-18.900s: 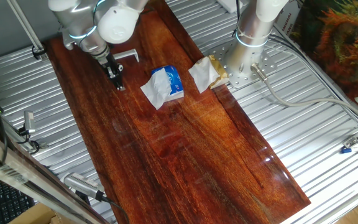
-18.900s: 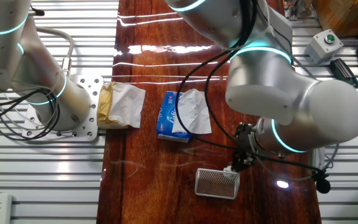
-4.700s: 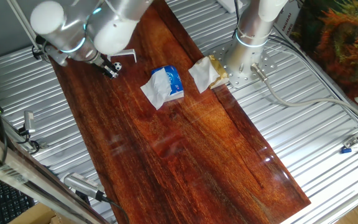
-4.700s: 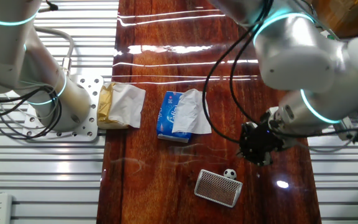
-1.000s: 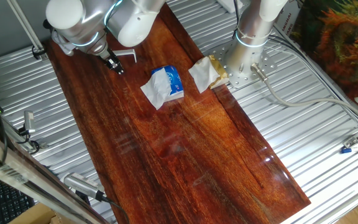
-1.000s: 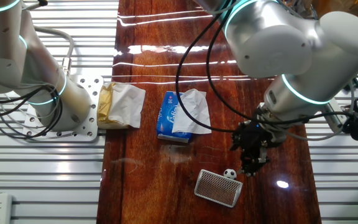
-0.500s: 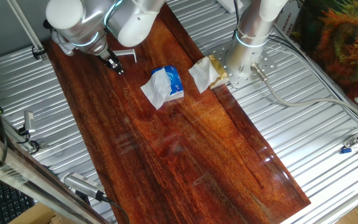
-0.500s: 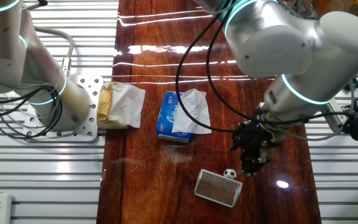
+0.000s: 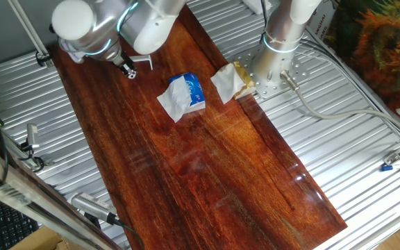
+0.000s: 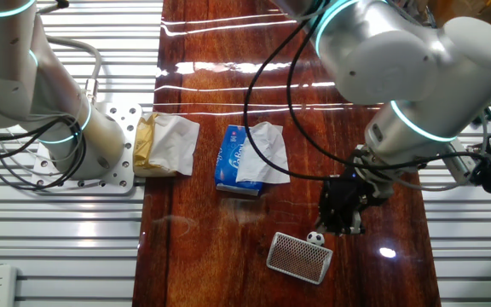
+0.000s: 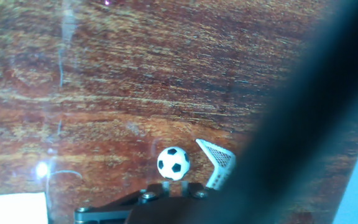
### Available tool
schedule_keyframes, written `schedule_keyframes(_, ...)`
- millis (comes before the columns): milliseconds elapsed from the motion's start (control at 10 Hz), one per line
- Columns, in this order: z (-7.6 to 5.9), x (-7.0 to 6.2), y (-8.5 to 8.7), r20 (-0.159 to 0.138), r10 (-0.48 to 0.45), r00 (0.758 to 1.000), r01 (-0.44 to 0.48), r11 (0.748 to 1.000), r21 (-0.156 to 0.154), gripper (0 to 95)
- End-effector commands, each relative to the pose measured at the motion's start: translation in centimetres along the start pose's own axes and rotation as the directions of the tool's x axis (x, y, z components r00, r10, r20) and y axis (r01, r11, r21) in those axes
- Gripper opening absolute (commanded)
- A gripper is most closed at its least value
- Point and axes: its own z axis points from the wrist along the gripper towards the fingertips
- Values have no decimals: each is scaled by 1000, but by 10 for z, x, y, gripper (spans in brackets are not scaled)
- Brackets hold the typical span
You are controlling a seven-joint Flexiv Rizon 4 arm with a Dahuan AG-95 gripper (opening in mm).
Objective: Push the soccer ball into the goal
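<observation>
The soccer ball (image 10: 314,238) is sitting on the wooden table (image 10: 203,247), touching or just beside the upper right corner of the goal (image 10: 297,257), which is lying as a mesh-faced frame near the table's near edge in the other fixed view. In the hand view the ball (image 11: 173,163) is resting just beside the netted corner of the goal (image 11: 219,162), at its left.

The gripper (image 10: 344,223) is hanging low over the table, just to the right of the ball and above the goal's right end. Its fingers are dark and bunched together under the wrist, so I cannot tell how far apart they are standing. In one fixed view the gripper (image 9: 128,70) is pointing down next to the goal (image 9: 142,61).

The blue packet (image 10: 231,159) with white tissue is lying up-table and left of the goal, well apart from it. Its printing is too small to read. The crumpled paper (image 10: 167,145) is lying farther left, at the table's edge.
</observation>
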Motion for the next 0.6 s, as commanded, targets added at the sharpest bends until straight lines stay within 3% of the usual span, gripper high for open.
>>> schedule_keyframes(100,0,3,-1,2,-7,1000,7,1000,26,0)
schedule_keyframes(200,0,3,-1,-2,-13,1000,13,999,45,190)
schedule_keyframes(600,0,4,-1,-8,-13,1000,14,998,56,190)
